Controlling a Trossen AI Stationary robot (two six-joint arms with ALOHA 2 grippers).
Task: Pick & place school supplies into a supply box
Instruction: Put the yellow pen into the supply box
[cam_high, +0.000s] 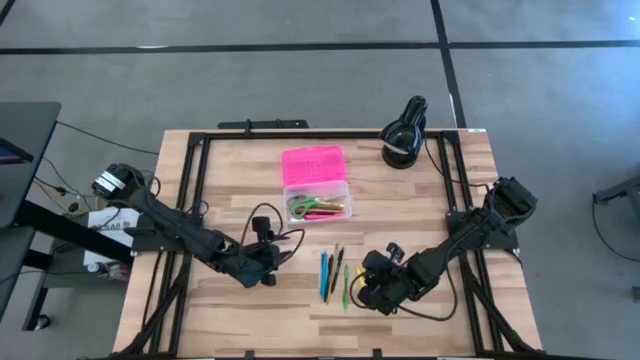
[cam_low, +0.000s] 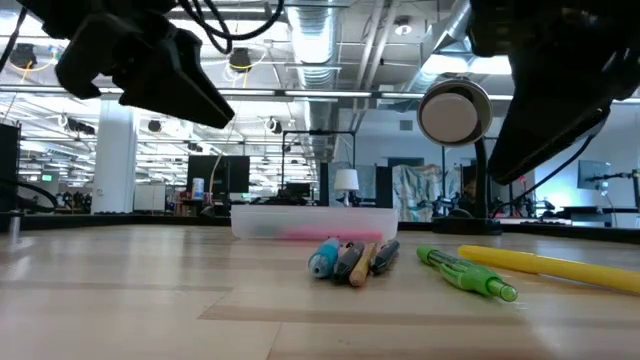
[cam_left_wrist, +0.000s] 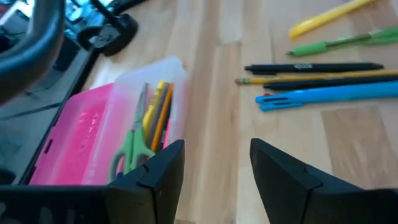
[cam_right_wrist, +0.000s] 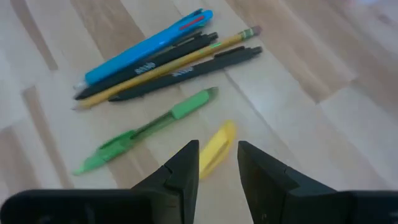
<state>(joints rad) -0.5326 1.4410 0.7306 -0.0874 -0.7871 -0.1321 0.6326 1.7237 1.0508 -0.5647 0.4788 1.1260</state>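
Note:
The supply box stands at the table's middle, its pink lid (cam_high: 313, 163) laid open on the far side of the clear base (cam_high: 318, 204). Green-handled scissors (cam_left_wrist: 129, 152) and yellow and orange pens (cam_left_wrist: 158, 115) lie in the base. Nearer, a blue pen (cam_right_wrist: 146, 46), two black pens, a yellow pencil (cam_right_wrist: 168, 65), a green pen (cam_right_wrist: 146, 130) and a yellow pen (cam_right_wrist: 214, 149) lie flat on the wood. My right gripper (cam_right_wrist: 217, 163) is open above the yellow pen's end, clear of it. My left gripper (cam_left_wrist: 217, 155) hangs open to the left of the loose pens, with nothing between its fingers.
A black round lamp (cam_high: 405, 130) stands at the far right corner. Black frame rails (cam_high: 195, 180) run along the table's left and right sides. A cable loops by the left gripper (cam_high: 268, 262). Bare wood lies along the near edge (cam_high: 300, 330).

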